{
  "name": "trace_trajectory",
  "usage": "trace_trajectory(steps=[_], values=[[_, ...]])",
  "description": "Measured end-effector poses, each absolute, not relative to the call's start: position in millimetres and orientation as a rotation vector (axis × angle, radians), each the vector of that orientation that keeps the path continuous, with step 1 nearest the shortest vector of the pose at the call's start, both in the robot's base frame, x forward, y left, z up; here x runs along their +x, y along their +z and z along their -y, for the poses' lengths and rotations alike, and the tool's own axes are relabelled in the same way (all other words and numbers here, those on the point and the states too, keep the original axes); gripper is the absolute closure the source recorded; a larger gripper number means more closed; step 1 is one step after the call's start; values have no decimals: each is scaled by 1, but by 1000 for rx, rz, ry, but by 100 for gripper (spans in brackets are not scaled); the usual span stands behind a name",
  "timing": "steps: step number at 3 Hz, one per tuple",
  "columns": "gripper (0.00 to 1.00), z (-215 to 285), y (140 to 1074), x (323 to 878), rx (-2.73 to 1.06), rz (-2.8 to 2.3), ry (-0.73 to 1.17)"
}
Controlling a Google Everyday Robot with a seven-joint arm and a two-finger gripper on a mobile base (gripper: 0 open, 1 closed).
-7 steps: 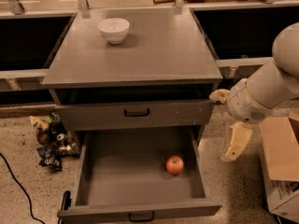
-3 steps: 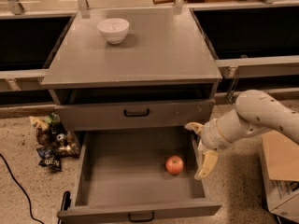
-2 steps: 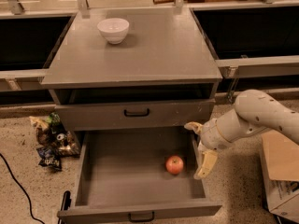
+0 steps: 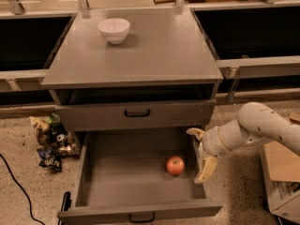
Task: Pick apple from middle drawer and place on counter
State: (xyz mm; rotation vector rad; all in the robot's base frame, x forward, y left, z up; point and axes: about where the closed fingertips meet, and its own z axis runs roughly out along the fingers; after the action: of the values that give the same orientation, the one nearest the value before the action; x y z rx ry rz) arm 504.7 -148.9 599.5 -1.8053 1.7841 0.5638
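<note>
A white bowl [image 4: 114,29] sits up high, snack bags [image 4: 52,142] and a black wire [image 4: 18,185] lie on the floor, the gripper [image 4: 202,151] hangs left of a cardboard box [image 4: 282,172]

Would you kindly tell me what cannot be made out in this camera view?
Camera view:
gripper, open at the middle drawer's right wall: its arm is cut off by the right edge.
recess under the counter: interior lost in shadow.
wrappers on the floor: labels too small.
</note>
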Motion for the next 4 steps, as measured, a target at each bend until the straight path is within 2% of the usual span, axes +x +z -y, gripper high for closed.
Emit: trace_trajectory(steps=[4], values=[[0,156,463,542,-1554,-1802,622]])
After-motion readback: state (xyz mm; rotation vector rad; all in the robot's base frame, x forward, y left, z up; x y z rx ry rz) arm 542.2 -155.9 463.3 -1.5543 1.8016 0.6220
